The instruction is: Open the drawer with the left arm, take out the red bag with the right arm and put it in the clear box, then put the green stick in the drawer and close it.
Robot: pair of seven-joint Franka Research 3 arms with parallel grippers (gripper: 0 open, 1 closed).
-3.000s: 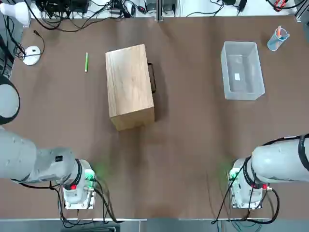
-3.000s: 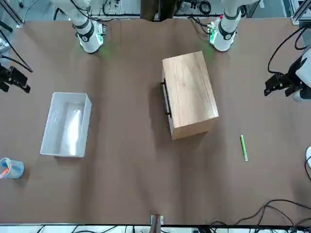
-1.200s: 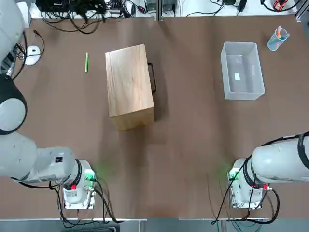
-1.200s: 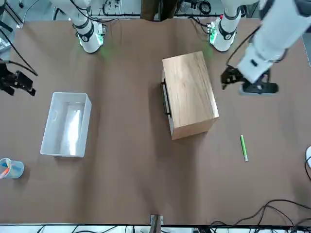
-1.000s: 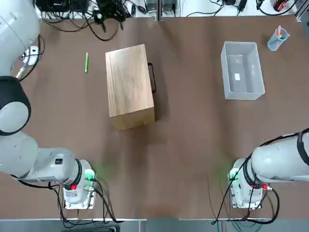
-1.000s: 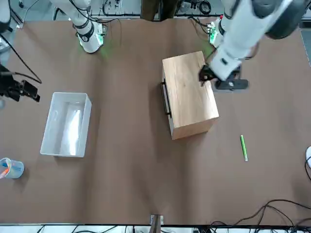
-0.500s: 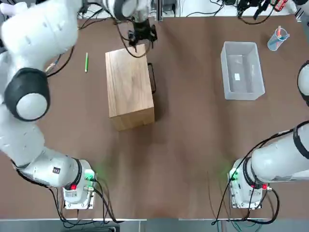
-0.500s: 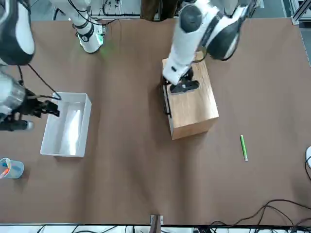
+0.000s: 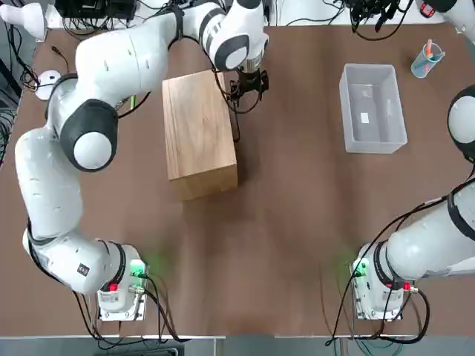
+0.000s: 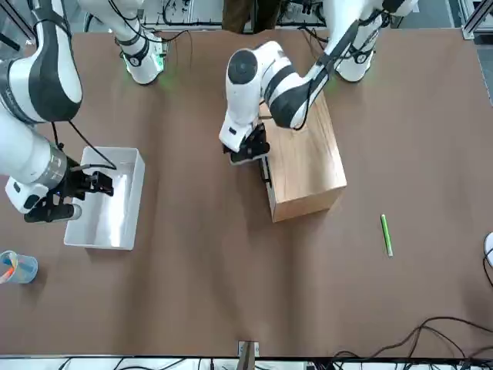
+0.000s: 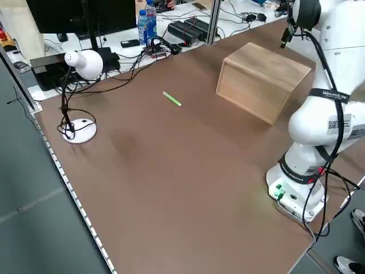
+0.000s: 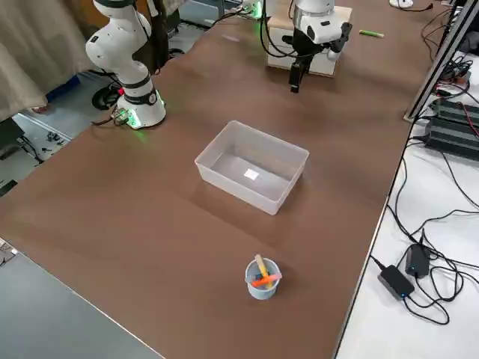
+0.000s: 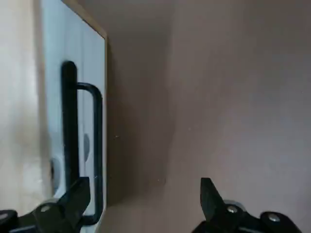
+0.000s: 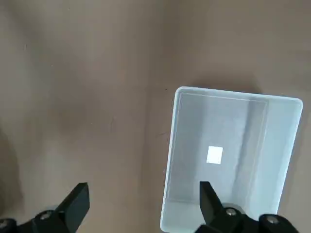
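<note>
Drawer-handle approach, left arm
Centre the open left end effector [image 13: 146, 206] on the handle [image 13: 97, 145] before closing; contact appears absent. Right end effector [image 14: 146, 206]: open.

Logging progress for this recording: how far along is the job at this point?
Nothing looks finished: the drawer is shut, the clear box is empty, and the green stick lies on the table. In hand: the left tool hovers open by the handle. Left: opening, moving the bag, stowing the stick, closing.
</note>
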